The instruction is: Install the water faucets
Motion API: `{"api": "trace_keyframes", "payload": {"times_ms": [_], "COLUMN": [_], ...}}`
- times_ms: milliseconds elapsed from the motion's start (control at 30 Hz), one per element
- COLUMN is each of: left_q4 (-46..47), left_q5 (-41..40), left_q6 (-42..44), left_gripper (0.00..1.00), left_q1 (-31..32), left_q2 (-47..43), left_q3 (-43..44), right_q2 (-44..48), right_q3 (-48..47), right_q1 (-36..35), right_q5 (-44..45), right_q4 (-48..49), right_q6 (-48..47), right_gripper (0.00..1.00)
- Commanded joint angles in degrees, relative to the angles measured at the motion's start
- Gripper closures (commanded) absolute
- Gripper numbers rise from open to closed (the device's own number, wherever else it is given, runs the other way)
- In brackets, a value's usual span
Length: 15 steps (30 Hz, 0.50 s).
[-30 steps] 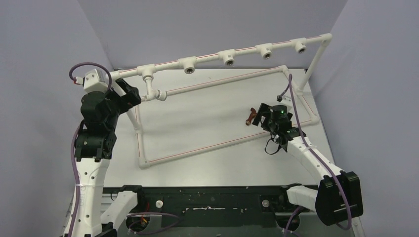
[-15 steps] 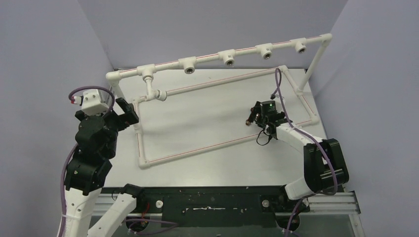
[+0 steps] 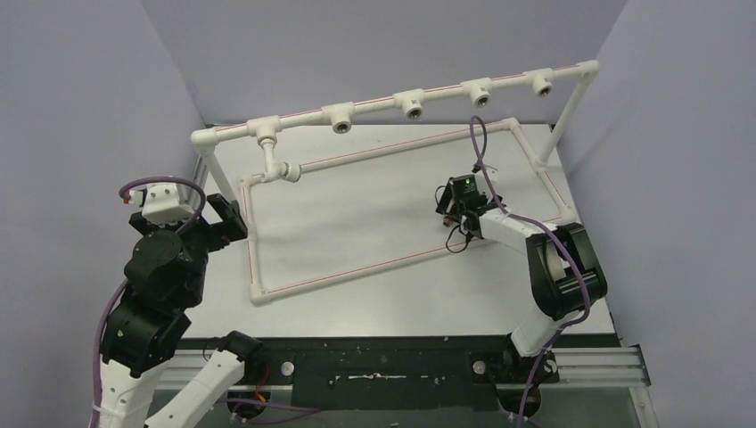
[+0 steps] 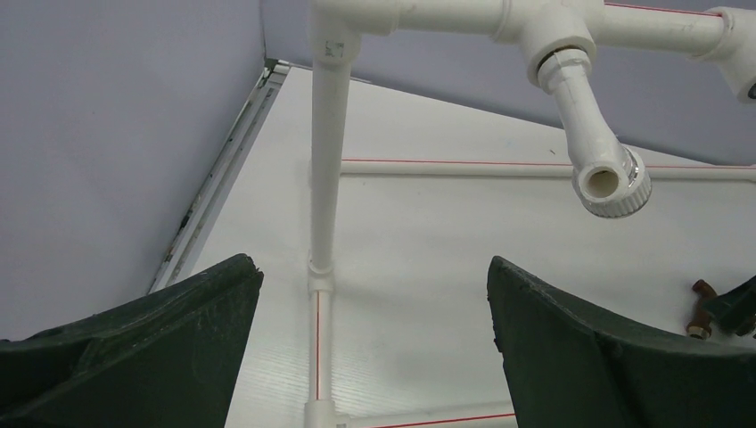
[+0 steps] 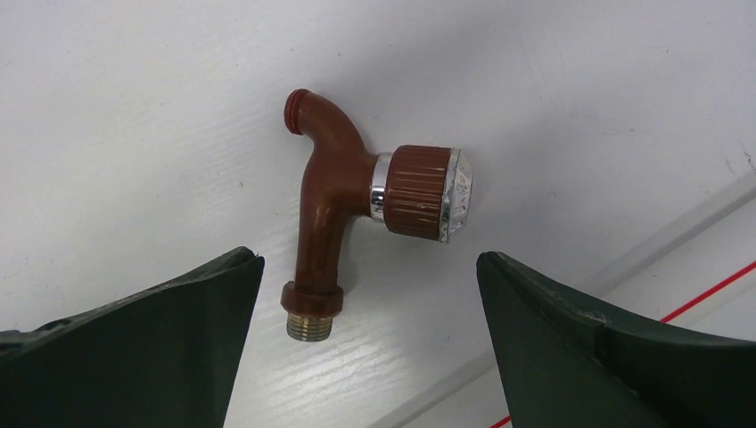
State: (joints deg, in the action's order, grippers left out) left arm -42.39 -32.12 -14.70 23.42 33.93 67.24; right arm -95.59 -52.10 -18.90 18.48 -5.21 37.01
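Lilac walls enclose a white worktop [image 3: 374, 205] carrying a white pipe frame [image 3: 340, 116]. Both end effectors gape wide, holding nothing: the left end effector [image 4: 374, 267] faces the white faucet [image 4: 593, 143] fitted on the frame, and the right end effector [image 5: 370, 259] hangs over the brown faucet [image 5: 334, 192], which lies flat on the worktop.

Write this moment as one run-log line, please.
left hand: open, empty | right hand: open, over brown faucet lying on table | white faucet: attached to pipe frame
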Motion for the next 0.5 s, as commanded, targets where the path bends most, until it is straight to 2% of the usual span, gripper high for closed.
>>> {"api": "trace_keyframes", "payload": {"times_ms": [0,467], "left_q4": [0.64,1.33], "left_q5": [-3.01,-3.65], "left_q6": [1.83,2.48], "left_gripper": [0.03,0.03], "left_q1": [2.10,3.83], "left_q2": [-1.44,-3.26], "left_q3": [2.45,1.62], "right_q2": [-2.16,-8.45], "right_q3": [-4.26,-7.80], "right_q1": [-0.73,-0.93], "right_q5": [5.33,8.52], "right_q4": [1.93,1.10], "right_q6": [1.14,-1.07], "right_gripper": [0.05,0.08]}}
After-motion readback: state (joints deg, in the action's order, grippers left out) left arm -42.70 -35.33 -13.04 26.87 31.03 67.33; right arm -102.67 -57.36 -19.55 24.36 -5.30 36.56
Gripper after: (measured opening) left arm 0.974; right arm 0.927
